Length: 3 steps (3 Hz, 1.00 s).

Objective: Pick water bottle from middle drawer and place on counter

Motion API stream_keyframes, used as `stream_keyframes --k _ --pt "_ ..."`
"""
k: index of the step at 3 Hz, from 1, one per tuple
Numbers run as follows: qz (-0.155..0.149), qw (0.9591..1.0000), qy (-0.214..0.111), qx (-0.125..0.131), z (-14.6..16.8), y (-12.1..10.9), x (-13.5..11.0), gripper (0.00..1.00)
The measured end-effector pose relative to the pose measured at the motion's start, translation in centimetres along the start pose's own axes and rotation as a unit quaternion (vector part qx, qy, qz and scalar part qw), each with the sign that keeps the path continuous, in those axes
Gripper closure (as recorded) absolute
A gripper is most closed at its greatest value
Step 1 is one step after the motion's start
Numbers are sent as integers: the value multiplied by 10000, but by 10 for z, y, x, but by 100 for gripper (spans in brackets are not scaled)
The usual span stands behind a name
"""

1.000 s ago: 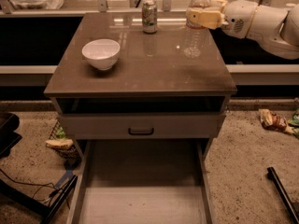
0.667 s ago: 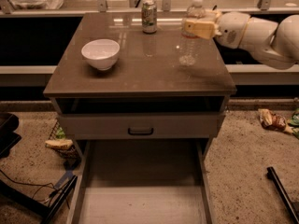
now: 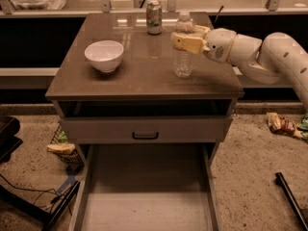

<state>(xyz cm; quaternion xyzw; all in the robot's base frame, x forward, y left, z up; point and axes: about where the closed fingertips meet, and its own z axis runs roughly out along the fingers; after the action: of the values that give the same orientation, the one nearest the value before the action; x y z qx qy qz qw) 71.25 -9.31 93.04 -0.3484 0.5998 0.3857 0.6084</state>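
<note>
The water bottle [image 3: 183, 57], clear and ribbed with a white cap, stands upright at the right middle of the brown-grey counter [image 3: 139, 78]. Its base is on or just above the surface. My gripper [image 3: 186, 41] reaches in from the right and is shut on the bottle's upper part, with the yellowish fingers [image 3: 188, 43] wrapping it. The middle drawer [image 3: 144, 201] is pulled out wide below at the front, and its pale grey floor is bare.
A white bowl [image 3: 104, 55] sits on the counter's left side. A green-and-silver soda can [image 3: 154, 17] stands at its back edge. A drawer front with a black handle [image 3: 145, 135] is closed above the open drawer. Litter and cables lie on the floor at both sides.
My gripper has carried the bottle left, forward and down, from the counter's back right corner to its right middle.
</note>
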Motion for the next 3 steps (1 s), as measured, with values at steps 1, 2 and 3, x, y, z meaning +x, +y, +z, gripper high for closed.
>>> stream_keyframes --k 1,2,3 --pt "2 10000 6 -4 1 1 -3 82" --pt "2 10000 6 -5 1 1 -4 59" --pt "2 10000 6 -6 1 1 -5 36"
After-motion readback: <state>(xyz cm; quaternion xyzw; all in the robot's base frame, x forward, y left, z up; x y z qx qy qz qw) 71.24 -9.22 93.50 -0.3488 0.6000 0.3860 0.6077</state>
